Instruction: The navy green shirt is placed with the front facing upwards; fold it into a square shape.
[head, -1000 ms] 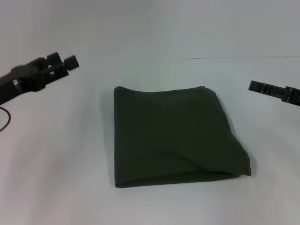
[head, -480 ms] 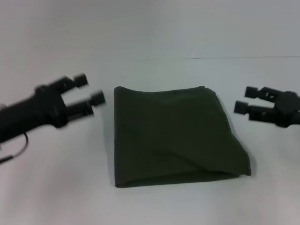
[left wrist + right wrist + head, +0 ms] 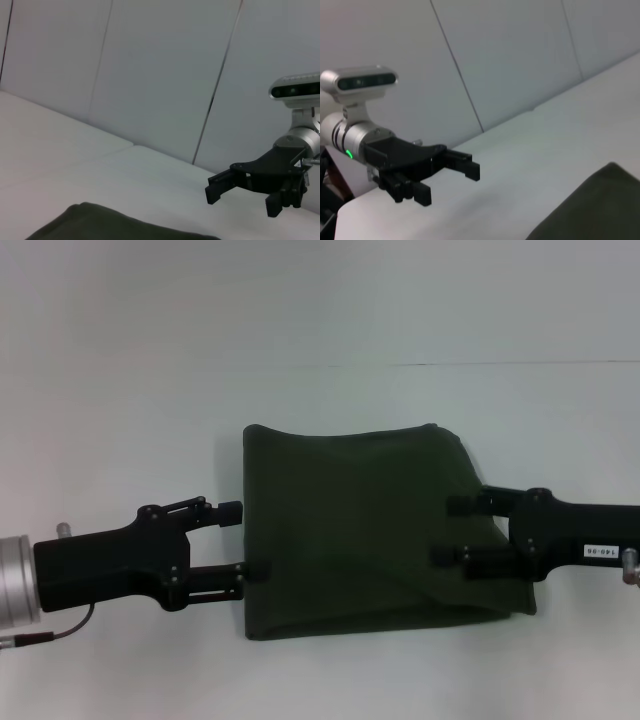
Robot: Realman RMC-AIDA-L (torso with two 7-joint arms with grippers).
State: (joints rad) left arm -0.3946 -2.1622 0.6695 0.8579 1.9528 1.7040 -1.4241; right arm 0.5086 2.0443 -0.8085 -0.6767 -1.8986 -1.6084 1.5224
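The shirt (image 3: 365, 530) lies mid-table, already folded into a compact, roughly square pad, so the folding looks essentially done (perhaps only a squaring-up of the skewed right edge remains). Its near edge runs left to right, with no clear long axis. The left gripper (image 3: 238, 540) and right gripper (image 3: 452, 531) flank it, both spread open and holding nothing.

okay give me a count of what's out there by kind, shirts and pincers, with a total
Folded navy green shirt: 1
Black pincers: 2, the left pincer open at the shirt's left edge, the right pincer open over its right side
Total: 3
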